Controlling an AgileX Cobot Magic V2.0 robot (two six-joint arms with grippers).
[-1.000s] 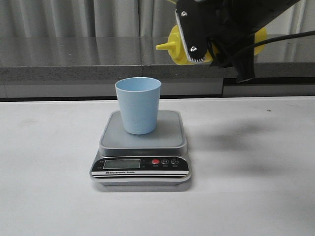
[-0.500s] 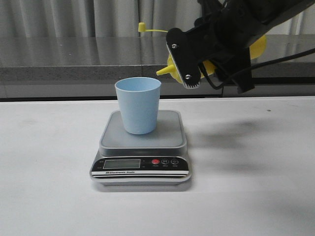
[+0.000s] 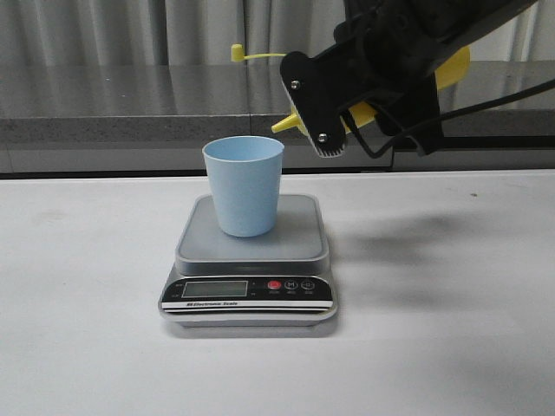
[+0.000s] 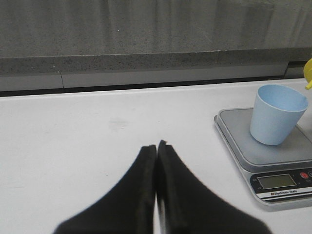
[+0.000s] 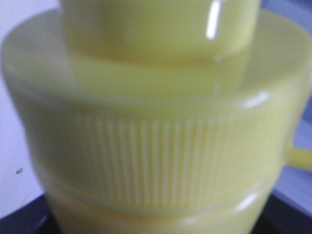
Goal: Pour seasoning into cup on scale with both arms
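Observation:
The pale blue cup stands upright on the silver-grey scale at the table's middle. My right gripper is shut on the yellow seasoning bottle, held tilted in the air to the right of and above the cup. Its nozzle points left and slightly down, just right of the cup's rim; the tethered tip hangs out to the left. The right wrist view is filled by the bottle's ribbed cap. My left gripper is shut and empty over the table, left of the cup and the scale.
A grey stone ledge runs along the back of the white table, with curtains behind it. The scale's black panel with display and red button faces the front.
My right gripper has stayed in place while tipping the bottle further. The nozzle has come closer to the cup's rim and the tethered tip has swung into view.

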